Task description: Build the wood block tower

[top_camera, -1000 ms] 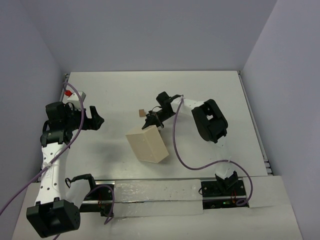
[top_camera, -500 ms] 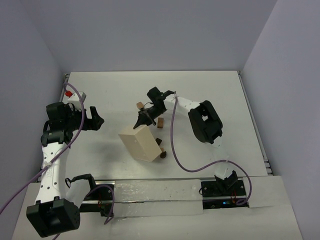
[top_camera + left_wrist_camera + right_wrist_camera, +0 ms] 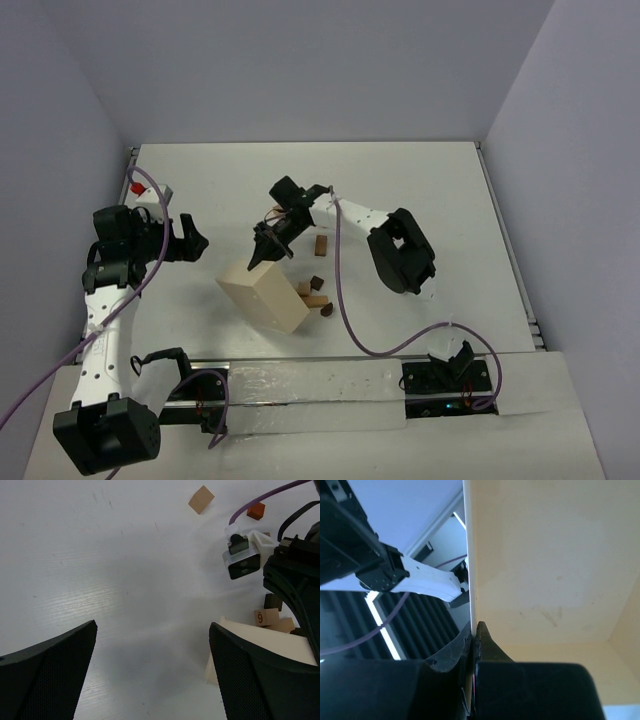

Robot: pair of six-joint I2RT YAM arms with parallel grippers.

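Note:
No tower stands. Loose small blocks lie right of the pale wooden box (image 3: 265,298): a brown one (image 3: 322,243), a dark one (image 3: 317,282), a tan one (image 3: 312,296) and another dark one (image 3: 327,310). The left wrist view shows a light tan flat square piece (image 3: 201,499), an orange-brown block (image 3: 255,511) and a tan block marked 9 (image 3: 265,616). My right gripper (image 3: 262,252) is shut on the box's wall (image 3: 545,555), which it holds tilted; its fingertips (image 3: 474,627) pinch the thin edge. My left gripper (image 3: 190,238) is open and empty, left of the box (image 3: 152,680).
A red and white object (image 3: 137,186) sits at the table's far left edge. A purple cable (image 3: 345,300) loops from the right arm over the table near the blocks. A metal rail (image 3: 300,385) runs along the front edge.
My right gripper has swung left and toward the front with the box, tipping it. Several small blocks have come out and lie on the table to the box's right. The left arm has not moved.

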